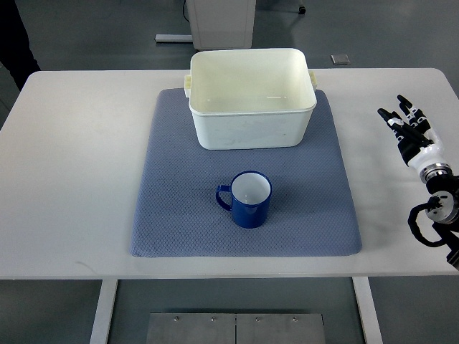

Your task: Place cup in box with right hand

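Observation:
A blue cup with a white inside stands upright on the blue-grey mat, its handle pointing left. Behind it, at the mat's far edge, sits a cream-white box, open on top with nothing in it. My right hand hovers over the table's right side, well to the right of the cup and apart from it. Its dark fingers are stretched out and relaxed, holding nothing. The left arm does not show.
The white table carries the mat in its middle. A dark cable loop hangs by my right wrist near the table's right edge. Grey floor and a white cabinet base lie beyond the far edge.

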You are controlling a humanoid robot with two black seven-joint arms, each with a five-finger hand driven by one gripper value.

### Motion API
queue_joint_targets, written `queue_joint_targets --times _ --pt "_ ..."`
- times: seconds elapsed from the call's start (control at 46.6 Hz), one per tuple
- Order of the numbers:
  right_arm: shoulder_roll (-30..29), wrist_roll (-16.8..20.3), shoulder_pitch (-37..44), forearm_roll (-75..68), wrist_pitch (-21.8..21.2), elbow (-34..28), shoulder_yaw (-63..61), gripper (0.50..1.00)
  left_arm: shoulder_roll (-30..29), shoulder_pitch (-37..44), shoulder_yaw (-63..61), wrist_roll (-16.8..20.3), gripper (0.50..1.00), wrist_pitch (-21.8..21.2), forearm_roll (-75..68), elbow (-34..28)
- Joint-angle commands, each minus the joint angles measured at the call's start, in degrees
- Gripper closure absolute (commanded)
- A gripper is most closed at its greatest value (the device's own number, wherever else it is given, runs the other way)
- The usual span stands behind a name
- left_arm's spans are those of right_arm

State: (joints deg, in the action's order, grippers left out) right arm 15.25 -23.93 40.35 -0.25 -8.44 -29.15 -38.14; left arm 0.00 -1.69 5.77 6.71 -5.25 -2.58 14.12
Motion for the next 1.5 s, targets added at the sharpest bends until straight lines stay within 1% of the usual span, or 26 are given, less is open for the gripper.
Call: queue_joint_targets --times 0.0,0.193,1.481 --pt "-0.13 0.02 -0.01 -0.01 0.00 -0.38 0.00 0.500 0.00 0.64 -0.06 -0.03 0.500 0.06 -0.06 0.03" --pt "0.05 0.02 -0.19 -0.01 0.62 -2.93 0.00 0.500 0.00 0.81 0.03 0.05 0.500 -0.03 -0.15 -0.06" --pt "-0.04 0.46 -0.01 0.08 0.70 -3.02 0.00 0.500 0.00 0.64 0.21 0.05 0.500 -0.38 -0.06 -0.15"
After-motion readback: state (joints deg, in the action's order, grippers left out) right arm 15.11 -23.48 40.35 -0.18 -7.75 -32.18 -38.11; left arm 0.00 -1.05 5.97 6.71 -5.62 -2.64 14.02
